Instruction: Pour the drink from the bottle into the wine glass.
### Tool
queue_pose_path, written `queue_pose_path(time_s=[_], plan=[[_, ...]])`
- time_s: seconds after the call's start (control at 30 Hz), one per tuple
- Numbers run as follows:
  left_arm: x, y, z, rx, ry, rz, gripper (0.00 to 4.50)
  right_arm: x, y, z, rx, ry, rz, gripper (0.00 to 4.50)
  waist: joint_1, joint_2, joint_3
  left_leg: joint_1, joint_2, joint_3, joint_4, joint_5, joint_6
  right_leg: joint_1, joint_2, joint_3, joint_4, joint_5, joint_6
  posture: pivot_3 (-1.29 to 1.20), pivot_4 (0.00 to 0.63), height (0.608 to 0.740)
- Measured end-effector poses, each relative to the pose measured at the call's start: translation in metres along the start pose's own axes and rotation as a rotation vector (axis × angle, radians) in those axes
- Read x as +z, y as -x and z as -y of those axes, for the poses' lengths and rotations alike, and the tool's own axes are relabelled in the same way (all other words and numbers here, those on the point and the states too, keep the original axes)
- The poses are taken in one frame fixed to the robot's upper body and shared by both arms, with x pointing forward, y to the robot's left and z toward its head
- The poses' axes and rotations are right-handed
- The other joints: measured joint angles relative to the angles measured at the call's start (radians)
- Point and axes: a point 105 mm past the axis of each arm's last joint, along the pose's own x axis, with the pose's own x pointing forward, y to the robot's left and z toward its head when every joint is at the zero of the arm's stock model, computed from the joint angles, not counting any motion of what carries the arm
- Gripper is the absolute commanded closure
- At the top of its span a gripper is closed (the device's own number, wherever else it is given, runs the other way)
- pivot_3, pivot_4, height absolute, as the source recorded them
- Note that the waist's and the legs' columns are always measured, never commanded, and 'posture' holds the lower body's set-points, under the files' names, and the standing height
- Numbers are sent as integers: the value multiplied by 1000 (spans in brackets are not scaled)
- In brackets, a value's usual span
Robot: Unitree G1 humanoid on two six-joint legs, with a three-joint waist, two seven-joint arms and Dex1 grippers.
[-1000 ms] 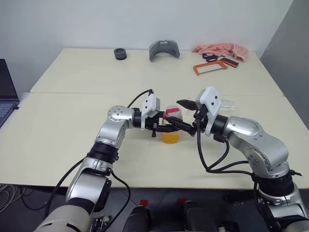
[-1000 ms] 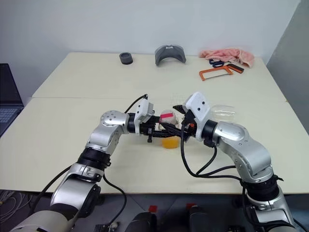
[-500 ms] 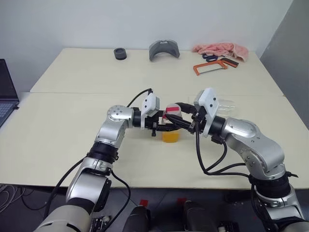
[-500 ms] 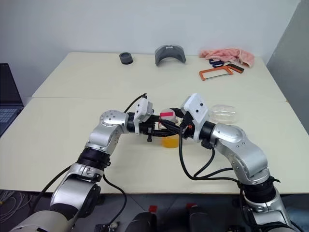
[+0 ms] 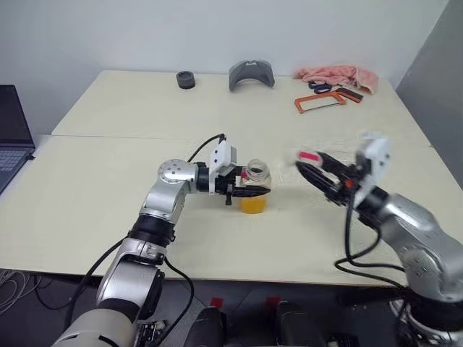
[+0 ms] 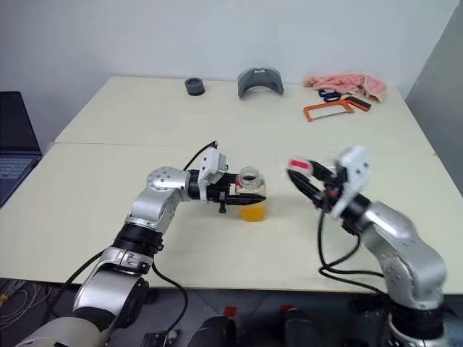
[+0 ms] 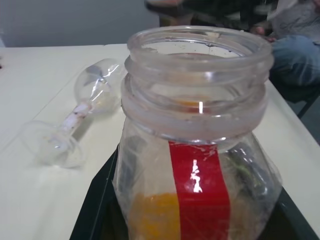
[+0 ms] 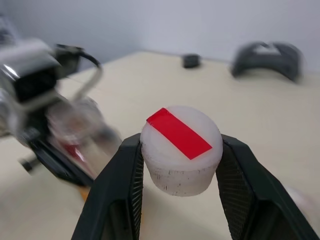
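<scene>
Setting: two pale tables [image 5: 87, 210] pushed end to end before a plain wall, a seam running between them. Entries run from the near edge outward.

1. My left gripper [image 5: 249, 191]: clamped on the bottle [image 5: 254, 189], fingers closed around its sides. Held upright on the near table, I judge so nothing spills while its mouth stands open.

2. The bottle: clear plastic, vertical red stripe, neck uncapped. Position: middle of the near table, base on or just above the surface; I cannot tell which.

3. The drink [image 5: 252, 204]: orange, filling only the lower part of the bottle. None poured yet, by my reading.

4. My right gripper [image 5: 316, 168]: off to the right of the bottle and well apart from it, fingers pinching the cap [image 8: 181, 148] by its sides. White cap, red strip across the top. Carried aside, I judge, to clear the mouth for pouring; it needs setting down somewhere.

5. The wine glass [image 7: 82, 115]: lying on its side on the table past the bottle, as my left wrist camera shows it; bowl, stem and foot visible. In that position it cannot receive anything, so it would need standing up first.

6. Far table, not for this job: dark round object [image 5: 185, 79], grey curved piece [image 5: 250, 74], orange-framed saw [image 5: 323, 101], pink cloth [image 5: 337, 74].

7. Laptop [image 5: 12, 141]: far left edge.
</scene>
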Motion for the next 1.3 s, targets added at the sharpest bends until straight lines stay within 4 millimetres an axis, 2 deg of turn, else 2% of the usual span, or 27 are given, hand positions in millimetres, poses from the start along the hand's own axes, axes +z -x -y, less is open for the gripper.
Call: queue_pose_path(time_s=[0.13,0.27,0.4,0.63,0.73,0.83,0.93,1.0,1.1,1.2,1.3], plan=[[-1,4,-4,35,12,0,2778,-49,23,33,-191,-37,-155,2777,-5,0,0,1,0,6,0,0,0,0,2,1,1,0,0,0,150,740],[-3,10,-9,71,30,-1,2778,-96,46,53,-328,-139,-302,1413,-6,0,0,2,1,9,0,0,0,0,2,3,1,0,0,0,150,740],[-2,15,-17,128,39,6,2783,-98,49,62,-363,-119,-323,28,-5,0,0,2,1,8,0,0,0,0,2,2,1,0,0,0,150,740],[0,40,-45,342,27,2,2784,-86,64,66,-269,50,-401,0,-2,0,0,1,0,8,0,0,0,0,2,2,1,0,0,0,150,740],[-4,62,-70,544,19,-21,2784,-56,45,45,-108,101,-315,0,-8,0,0,2,1,8,0,0,0,0,3,2,1,0,0,0,150,740],[-4,88,-97,766,25,-36,2784,-18,7,2,120,140,-184,0,-17,-1,1,2,1,7,0,0,0,0,4,1,1,0,0,0,150,740],[-2,111,-116,940,37,-34,2784,5,-32,-37,276,156,-85,0,-17,-2,1,1,1,6,0,0,0,0,4,0,1,0,0,0,150,740],[-6,124,-123,1033,68,-37,2784,10,-57,-55,329,137,-62,0,-16,-3,1,0,1,6,0,0,0,-2,2,-1,1,0,0,0,150,740],[-16,138,-128,1131,117,-51,2784,9,-92,-72,341,130,-71,0,-15,-3,2,-2,0,4,1,1,-2,-3,-1,-1,1,0,0,0,150,740],[-24,149,-130,1200,155,-65,2784,9,-117,-82,333,136,-82,0,-11,-4,1,-2,0,4,1,2,-4,-4,-3,-1,1,0,0,0,150,740],[-23,152,-133,1233,157,-69,2784,9,-133,-89,330,147,-84,0,-10,-5,1,-2,0,2,0,3,-4,-5,-3,-1,1,0,0,0,150,740]])
